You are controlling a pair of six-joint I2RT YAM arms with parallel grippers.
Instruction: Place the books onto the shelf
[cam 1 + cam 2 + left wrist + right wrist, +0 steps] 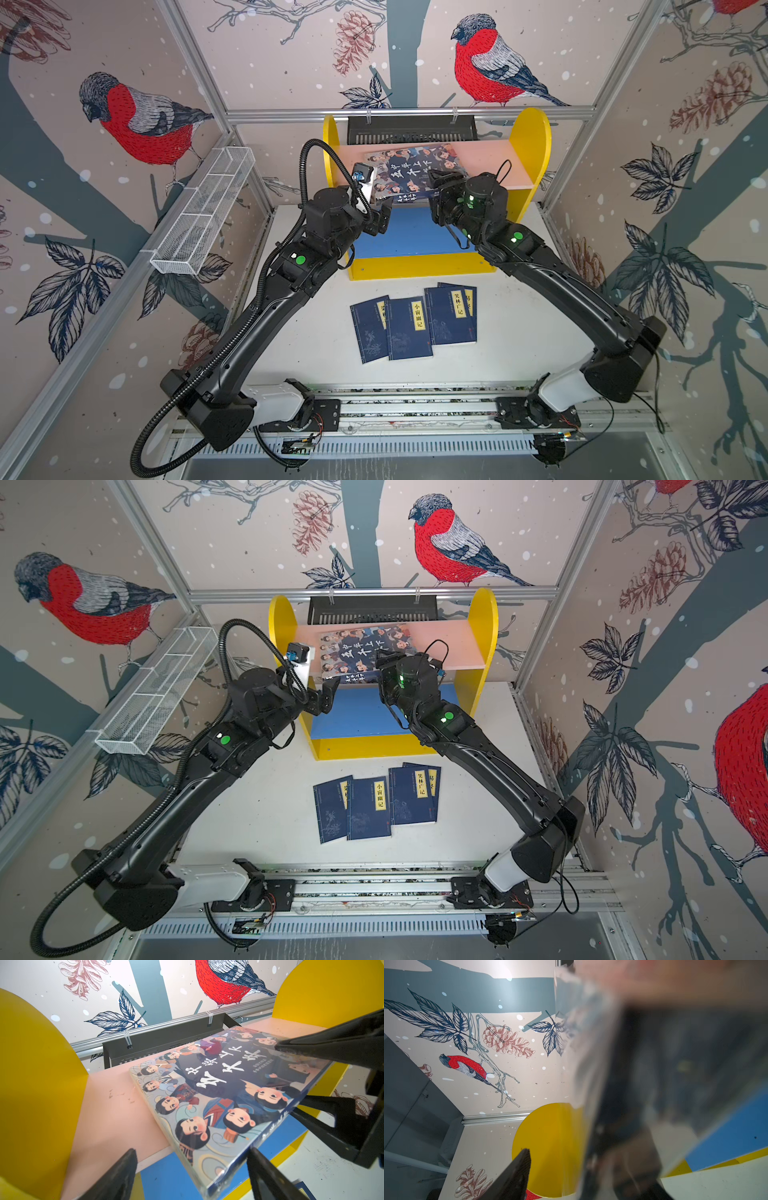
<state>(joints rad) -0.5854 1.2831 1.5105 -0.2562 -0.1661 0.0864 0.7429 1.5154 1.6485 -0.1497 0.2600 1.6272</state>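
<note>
Left wrist view: right gripper (pixel 287 1079) is part open around the illustrated book (pixel 207 1095) (to seat it on the shelf (pixel 108 1109)), while left gripper (pixel 192 1153) gapes wide, empty.

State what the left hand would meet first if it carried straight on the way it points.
Probably the overhanging near corner of the large illustrated paperback book, just ahead of the left hand; depth is unclear.

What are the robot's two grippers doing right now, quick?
Left gripper: open, holding nothing.
Right gripper: part open around the illustrated book.
</note>
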